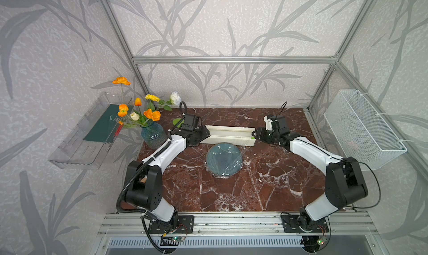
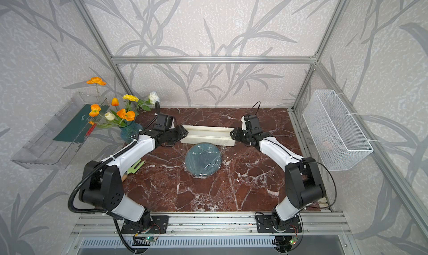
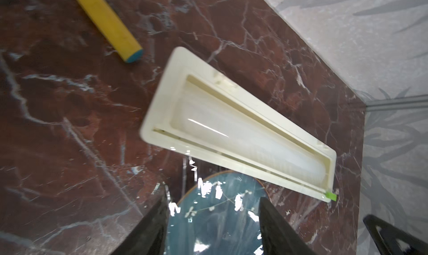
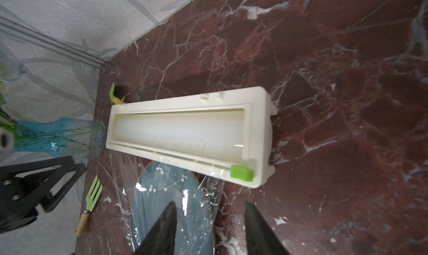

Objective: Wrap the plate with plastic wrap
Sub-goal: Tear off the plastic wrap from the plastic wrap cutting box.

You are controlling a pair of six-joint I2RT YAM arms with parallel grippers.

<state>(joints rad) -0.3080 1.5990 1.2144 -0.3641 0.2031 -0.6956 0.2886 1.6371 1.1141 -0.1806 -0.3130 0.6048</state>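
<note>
The round, shallow, dark blue-grey ceramic plate (image 1: 224, 160) (image 2: 203, 160) lies flat near the middle of the red-brown marble table (image 1: 266, 186), closer to its far edge than to the arm bases. The thin transparent plastic wrap (image 1: 225, 172) (image 4: 209, 191) lies over the plate, wrinkled and glinting, and spills past the rim onto the table around it. On its far side it reaches the near edge of the long cream-white rectangular dispenser box (image 1: 228, 135) (image 3: 231, 126), which sits just behind the plate with its green tab (image 4: 241, 172) at the right-hand end

The left tool (image 1: 205, 134) (image 3: 213, 196) hangs by the box's left end, its dark fingers spread apart with nothing gripped between them. The right tool (image 1: 256, 133) (image 4: 210, 203) hangs by the box's right end, near the tab, jaws likewise parted and empty

A blue glass vase of orange, yellow and white flowers (image 1: 152, 135) stands at the table's far left corner. A green garden fork with a wooden handle (image 2: 134, 168) lies under the left arm
</note>
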